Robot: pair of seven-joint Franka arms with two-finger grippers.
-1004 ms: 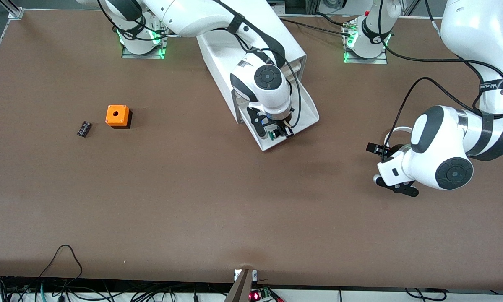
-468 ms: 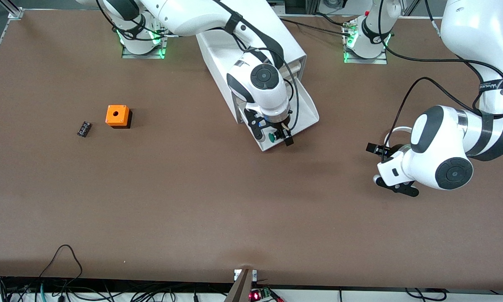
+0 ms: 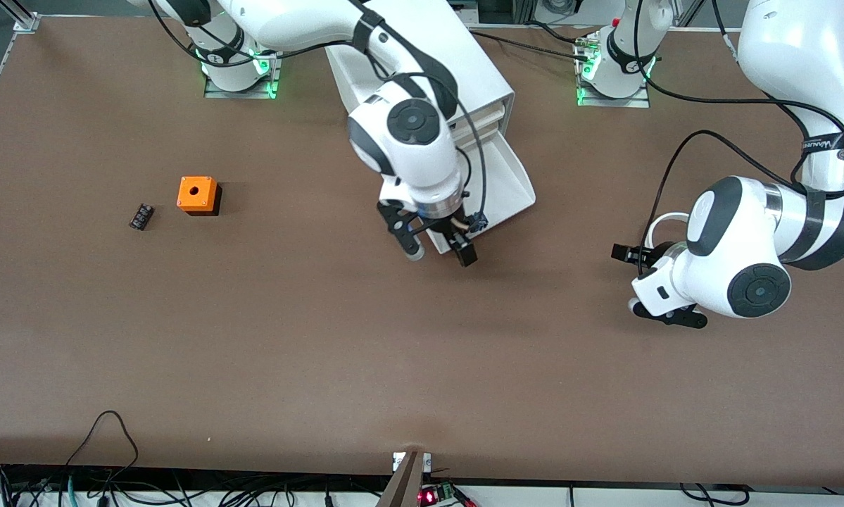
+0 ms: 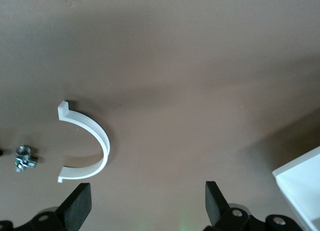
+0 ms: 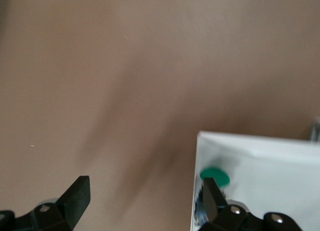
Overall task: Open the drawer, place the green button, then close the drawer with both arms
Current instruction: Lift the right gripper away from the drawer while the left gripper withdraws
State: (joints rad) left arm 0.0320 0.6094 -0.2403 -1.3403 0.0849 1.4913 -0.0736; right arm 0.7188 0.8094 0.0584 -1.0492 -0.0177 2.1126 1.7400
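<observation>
Green round-capped button [image 5: 215,176] in white drawer [image 5: 270,181]

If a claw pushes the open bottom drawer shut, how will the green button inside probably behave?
The button lies loose in the drawer, near its front corner, so a quick push may let it slide. Its round green cap suggests it could roll a little. It looks small and light, and the drawer's walls should probably keep it inside.
</observation>
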